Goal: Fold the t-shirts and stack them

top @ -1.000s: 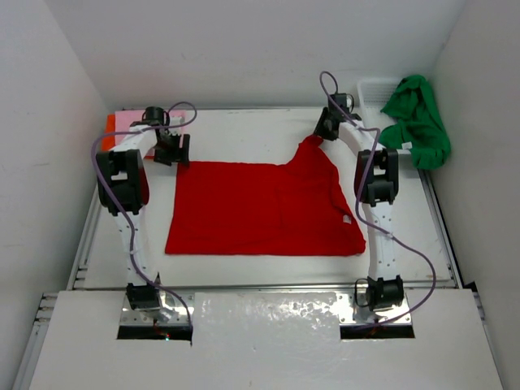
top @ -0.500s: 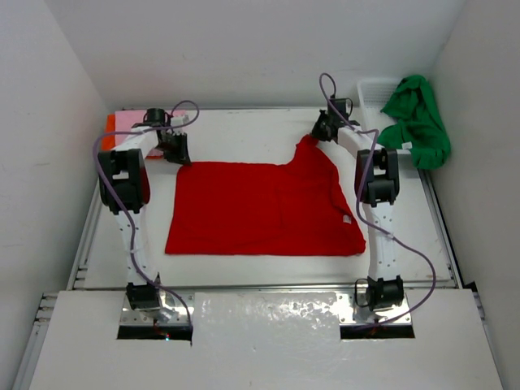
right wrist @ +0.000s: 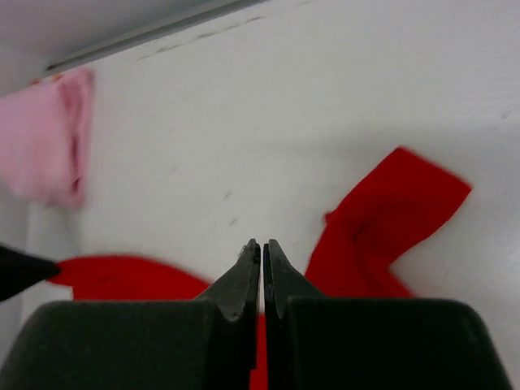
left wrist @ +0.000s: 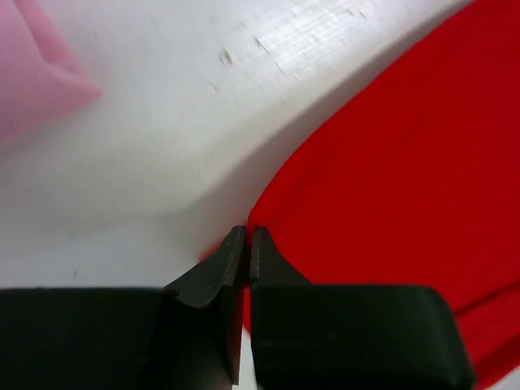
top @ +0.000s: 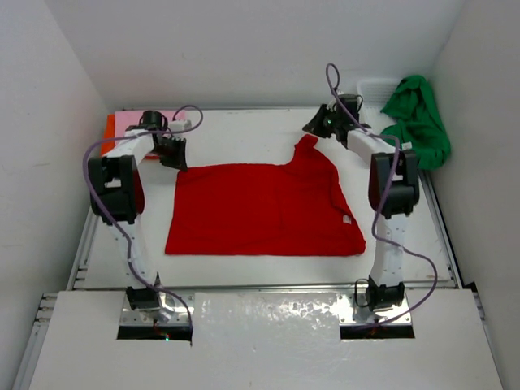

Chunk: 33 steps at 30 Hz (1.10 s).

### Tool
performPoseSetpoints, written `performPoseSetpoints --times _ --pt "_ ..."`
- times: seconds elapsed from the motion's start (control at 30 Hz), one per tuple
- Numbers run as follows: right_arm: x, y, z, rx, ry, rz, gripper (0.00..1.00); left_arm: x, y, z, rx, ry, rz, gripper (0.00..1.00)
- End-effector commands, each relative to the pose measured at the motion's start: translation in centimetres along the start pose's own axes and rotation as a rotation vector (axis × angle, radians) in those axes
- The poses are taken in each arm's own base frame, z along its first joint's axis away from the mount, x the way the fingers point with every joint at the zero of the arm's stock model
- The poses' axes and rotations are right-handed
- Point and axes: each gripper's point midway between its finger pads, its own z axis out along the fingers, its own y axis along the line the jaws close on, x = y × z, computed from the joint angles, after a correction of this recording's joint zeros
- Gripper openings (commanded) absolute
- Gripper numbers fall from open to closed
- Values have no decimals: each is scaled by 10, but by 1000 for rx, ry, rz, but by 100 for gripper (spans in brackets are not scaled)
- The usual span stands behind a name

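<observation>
Red t-shirt [top: 260,211] lies spread nearly flat at the middle of the table [top: 244,130], its far right corner drawn up into a peak at about 1 o'clock. Over the last second both sets of jaws have gone from parted to closed or nearly closed. The left gripper [top: 173,152] sits at the shirt's 10 o'clock corner; in its wrist view the fingertips [left wrist: 236,244] meet right on the red hem, with a sliver of cloth showing on their far side, so it appears to be pinching that corner. The right gripper [top: 315,128] has drawn back toward 1 o'clock and its arm has swung outward. Its own view shows the jaws pressed together with a red strip low in the slit between them, but the peaked corner lies free beyond the fingertips. The pink t-shirt [top: 130,122] and the orange t-shirt [top: 110,123] beneath it rest in the 10 o'clock corner. The green t-shirt [top: 418,122] hangs crumpled over the basket [top: 372,88] at 2 o'clock. With only the far left corner apparently taken, the red t-shirt still needs the right gripper on its other far corner before its first fold toward 6 o'clock. The right corner is the one still to be grasped; a slipped corner would leave the fold skewed.
</observation>
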Motion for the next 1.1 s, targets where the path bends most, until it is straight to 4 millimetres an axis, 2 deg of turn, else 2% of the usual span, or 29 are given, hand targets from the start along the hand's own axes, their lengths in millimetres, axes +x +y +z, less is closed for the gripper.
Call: performPoseSetpoints --times 0.0,0.03,0.07,0.1,0.13,0.17,0.2,0.27,0.3,0.33,0.43,0.47,0.5,0.53,0.57,0.6,0.63,0.67,0.7,0.73,0.77,0.83,0.87,0.9,0.93,0.97,1.0,1.03,1.07 --pt "-44 96 -77 -300 -152 -180 0 -6 -14 -43 -33 -63 186 0" --pt "-13 81 -82 -275 -100 -165 0 -1 -18 -50 -35 -58 206 0" --pt "-3 78 -92 -269 -90 -168 0 7 -19 -52 -35 -43 240 0" --pt "19 73 -110 -260 -70 -166 0 23 -21 -54 -38 -16 245 0" --pt "32 69 -117 -255 -56 -163 0 30 -21 -55 -39 -5 271 0" --pt "54 61 -132 -239 -32 -165 0 44 -21 -58 -48 11 284 0" --pt "71 50 -132 -219 3 -153 0 50 -23 -60 -46 16 281 0" --pt "79 53 -152 -219 -9 -169 0 62 -22 -61 -59 31 300 0" --pt "96 44 -157 -201 16 -159 0 61 -22 -67 -68 20 310 0" --pt "95 48 -166 -207 -3 -171 0 62 -22 -68 -73 21 320 0" --pt "102 34 -169 -139 -3 -168 0 65 -20 -69 -94 17 331 0" --pt "86 36 -166 -119 -28 -184 0 66 -18 -66 -96 19 324 0" --pt "81 25 -161 -48 -11 -169 7 62 -17 -63 -98 1 319 0" --pt "79 13 -147 7 17 -160 19 61 -19 -59 -86 2 304 0" --pt "36 26 -140 28 -45 -188 25 56 -20 -54 -74 3 300 0" --pt "34 7 -135 151 -11 -177 33 53 -25 -52 -58 3 298 0" --pt "41 -10 -112 212 45 -181 48 48 -26 -51 -55 -3 301 0" --pt "13 -3 -106 242 37 -201 52 48 -27 -48 -51 -2 301 0" --pt "10 -15 -97 308 55 -194 54 43 -30 -48 -47 -16 306 0" --pt "28 -39 -73 356 127 -171 55 41 -30 -48 -47 -25 307 0" --pt "12 -36 -67 372 125 -175 56 38 -32 -48 -46 -38 311 0" --pt "20 -49 -47 404 167 -156 56 34 -34 -49 -43 -50 311 0" --pt "28 -60 -29 420 201 -137 56 33 -32 -49 -51 -50 307 0" --pt "30 -63 -21 423 208 -123 56 34 -32 -47 -50 -48 306 0" --pt "24 -52 -10 385 193 -99 57 34 -33 -46 -48 -45 308 0" --pt "34 -59 2 397 208 -91 57 35 -31 -45 -51 -41 307 0" --pt "37 -54 9 402 200 -105 58 36 -31 -44 -49 -39 307 0" --pt "28 -56 12 450 156 -128 59 38 -31 -42 -45 -30 302 0" --pt "32 -62 17 484 153 -139 61 39 -31 -41 -41 -28 300 0"
